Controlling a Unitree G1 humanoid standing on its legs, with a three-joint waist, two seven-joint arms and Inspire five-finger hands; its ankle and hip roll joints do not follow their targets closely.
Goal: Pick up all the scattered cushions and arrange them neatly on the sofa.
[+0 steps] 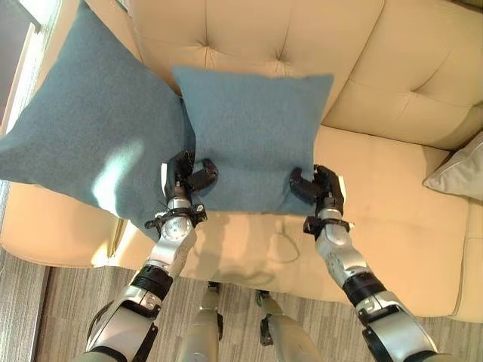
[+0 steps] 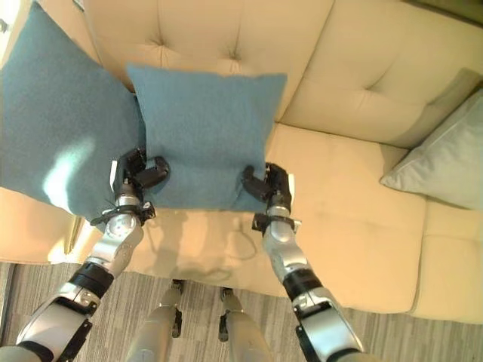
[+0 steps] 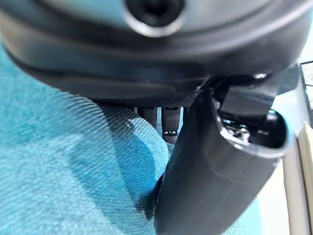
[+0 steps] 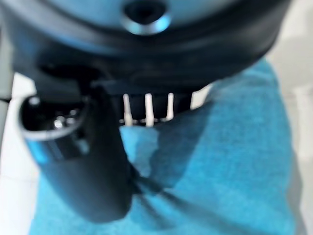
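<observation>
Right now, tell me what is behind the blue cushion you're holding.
Behind the smaller blue cushion, pinched by the left hand and right hand, rises the sofa's tufted backrest. The larger blue cushion stands beside it. Anything directly behind it is hidden.

Two square teal-blue fabric cushions [image 1: 253, 136] [image 1: 83, 121], one pale grey fabric cushion [image 2: 445, 162], and one cream tufted upholstered sofa [image 1: 392, 219] are in sight.

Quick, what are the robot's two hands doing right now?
Left hand: closing on the lower left corner of the blue cushion.
Right hand: closing on the same cushion's lower right corner.
</observation>
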